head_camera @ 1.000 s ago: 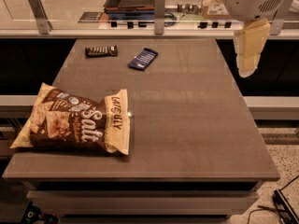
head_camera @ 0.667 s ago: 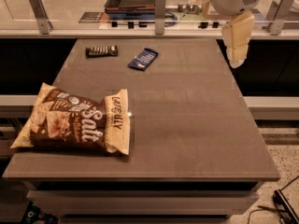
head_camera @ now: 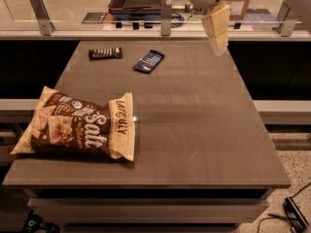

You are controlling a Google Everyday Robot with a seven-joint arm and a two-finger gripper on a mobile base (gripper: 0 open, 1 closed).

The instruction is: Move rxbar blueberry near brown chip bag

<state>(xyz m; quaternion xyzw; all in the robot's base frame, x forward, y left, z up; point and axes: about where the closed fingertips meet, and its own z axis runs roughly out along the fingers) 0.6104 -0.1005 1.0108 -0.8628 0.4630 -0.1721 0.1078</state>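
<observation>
Grey-brown laminate table (head_camera: 194,130) fills the view, its top read as a clock dial from the centre.

- Brown chip bag (head_camera: 80,125): lies flat at about 8 o'clock, near the left front corner. Dark brown body, cream-yellow ends, white "Salt" lettering and pictured chips face up. Its long axis runs roughly left to right, tilted slightly down toward the right.
- Rxbar blueberry (head_camera: 148,61): small dark-blue wrapped bar with white lettering, flat on the table at about 12 o'clock, close to the far edge. It sits askew, with its long axis running toward 1 o'clock. It is well apart from the chip bag, which lies toward 7 o'clock from it.
- Dark brown wrapped bar (head_camera: 105,53): at 9 o'clock of the rxbar, near it but not touching, parallel to the far edge.
- Gripper (head_camera: 218,43): cream-coloured, hanging from a pale rounded wrist at about 1 o'clock, over the far right part of the table. It is off to 3 o'clock of the rxbar, clear of it, and holds nothing visible. It is open.
- Behind the table: a pale ledge with metal posts (head_camera: 166,13).
</observation>
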